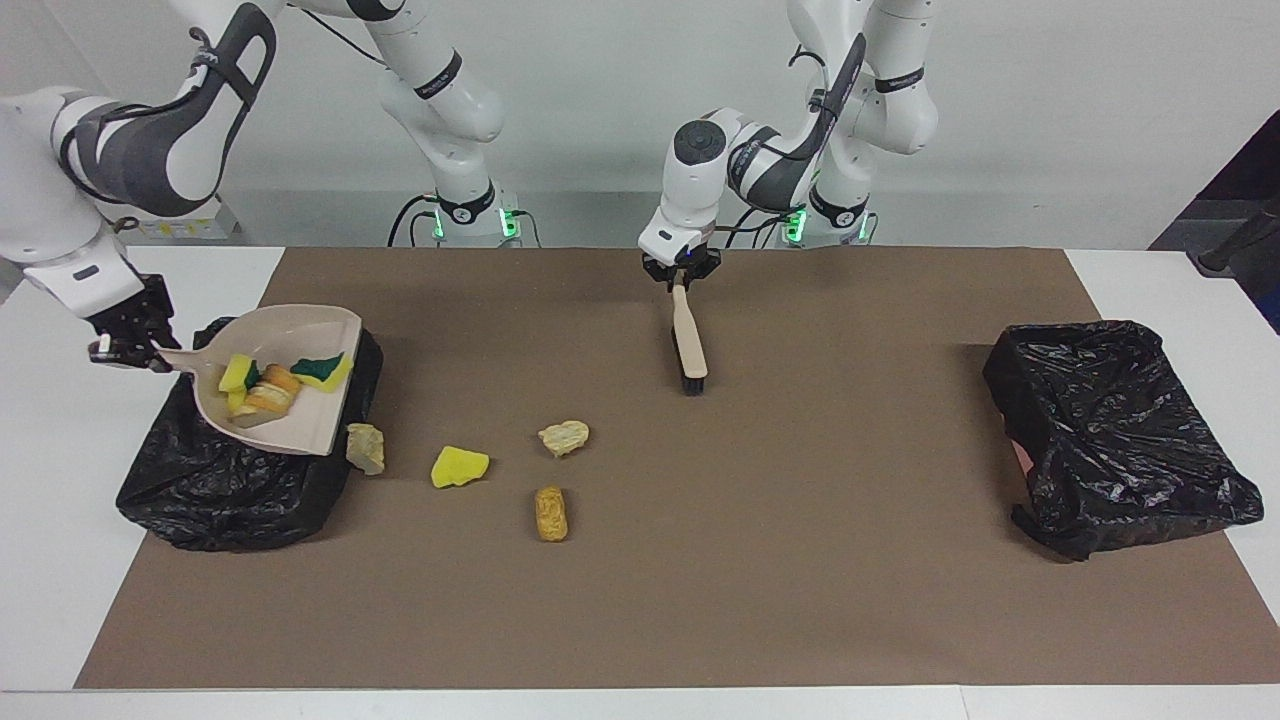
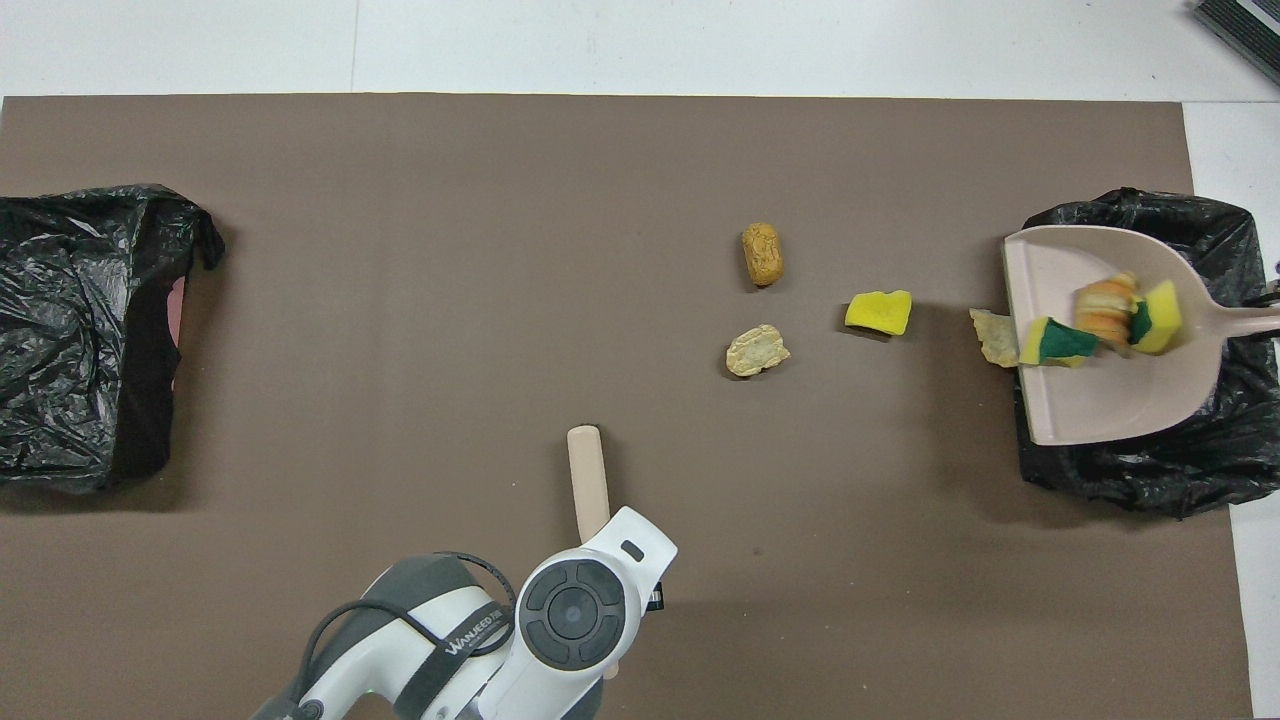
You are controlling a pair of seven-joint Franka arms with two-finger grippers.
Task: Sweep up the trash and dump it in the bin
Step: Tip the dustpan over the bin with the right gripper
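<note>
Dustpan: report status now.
Right gripper shut on dustpan, over bin. Left gripper shut on brush. Four scraps on mat.

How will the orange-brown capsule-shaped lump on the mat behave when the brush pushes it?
The orange-brown capsule-shaped lump looks rounded along its length, so it may roll away sideways rather than slide. Being small, it is probably light and could skitter. Its crackled surface suggests some grip on the brown mat, not slipperiness.

Probably a robotics lab: two arms [image 1: 790, 150] bolted by a white table [image 1: 640, 700], bare grey wall [image 1: 1050, 120].
</note>
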